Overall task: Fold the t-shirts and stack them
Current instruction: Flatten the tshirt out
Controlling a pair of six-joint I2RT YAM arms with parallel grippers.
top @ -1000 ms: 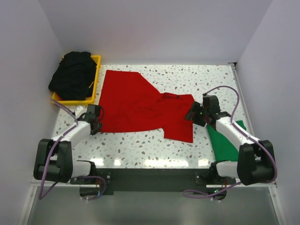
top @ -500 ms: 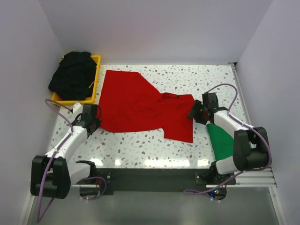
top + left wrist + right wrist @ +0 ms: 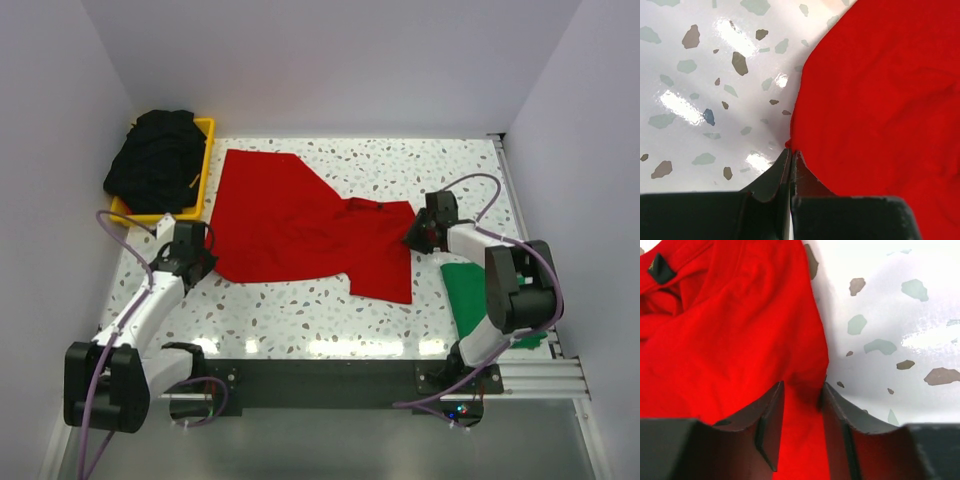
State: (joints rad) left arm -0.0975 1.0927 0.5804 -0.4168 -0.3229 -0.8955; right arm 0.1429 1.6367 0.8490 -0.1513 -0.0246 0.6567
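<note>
Your L tool (image 3: 790, 152) has its two fingers pressed together. They nip the very edge of the red t-shirt (image 3: 300, 225) at its near-left corner, and a speck of red shows right at the tips. Speckled surface (image 3: 300, 305) lies to the tool's left in the wrist view, red cloth to its right.

Your R tool (image 3: 799, 405) is drawn in to a narrow gap. A raised fold of the same red shirt's right edge lies in that gap, with both fingers still closing on the cloth. A small black tag shows at the top-left of that wrist view, and bare surface lies just past the hem on the right.

From the top cam, the red shirt lies spread but rumpled across the middle of the surface, w/ one tool at each side of it. The collar area is toward the right, near the R tool.

The green t-shirt (image 3: 468, 295) lies at the near-right, partly under the R arm, apart from the red one.

Black t-shirts (image 3: 155, 160) sit heaped in a yellow bin (image 3: 207, 165) at the far-left corner, spilling over its rim, just beyond the L tool.
</note>
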